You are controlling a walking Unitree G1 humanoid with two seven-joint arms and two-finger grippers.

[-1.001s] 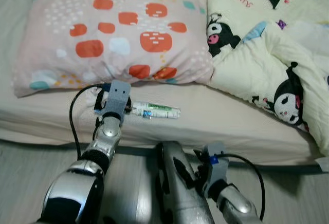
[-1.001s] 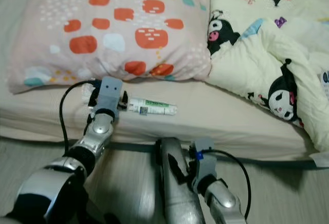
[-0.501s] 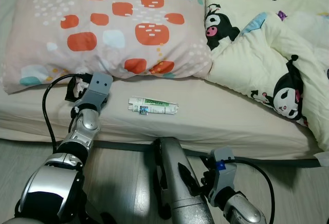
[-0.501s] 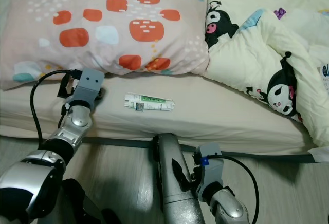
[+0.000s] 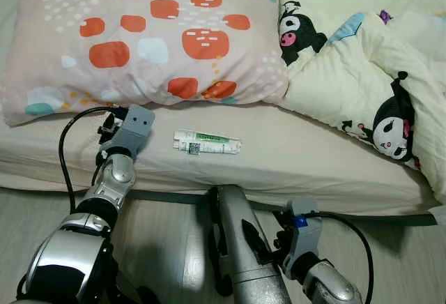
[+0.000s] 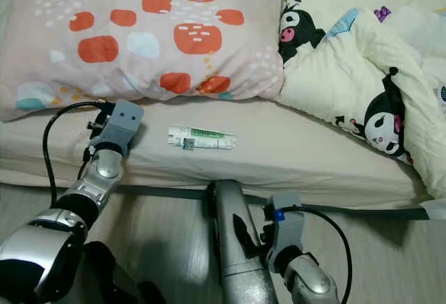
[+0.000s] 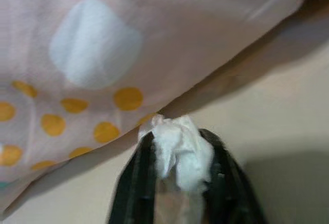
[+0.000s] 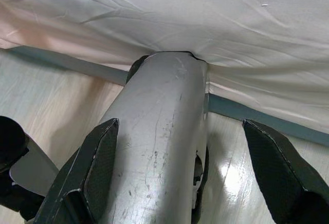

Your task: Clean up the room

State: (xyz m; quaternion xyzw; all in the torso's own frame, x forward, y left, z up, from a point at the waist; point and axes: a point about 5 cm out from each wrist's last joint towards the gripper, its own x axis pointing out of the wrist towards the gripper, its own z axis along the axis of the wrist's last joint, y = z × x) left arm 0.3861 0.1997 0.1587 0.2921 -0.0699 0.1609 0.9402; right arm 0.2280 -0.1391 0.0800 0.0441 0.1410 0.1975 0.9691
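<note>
At left of frame, the left gripper (image 7: 180,183) pinched a white tissue wad (image 7: 180,149) beside the pillow (image 5: 146,39); disposal seemingly came next; the right gripper (image 8: 180,178) hung spread; a tube (image 5: 207,143) lay mid-mattress.

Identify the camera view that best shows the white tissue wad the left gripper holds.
The left wrist view: the tissue wad sits close up, pinched by the left gripper. In the eye views, the gripper's housing hides it.

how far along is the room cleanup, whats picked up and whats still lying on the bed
In hand: the left gripper has its jaws shut on a crumpled white tissue, beside the pillow. Left: the white tube lies on the sheet near the bed edge, and the blanket sits bunched. The right gripper is open, at about mattress height in front of the bed edge.
</note>
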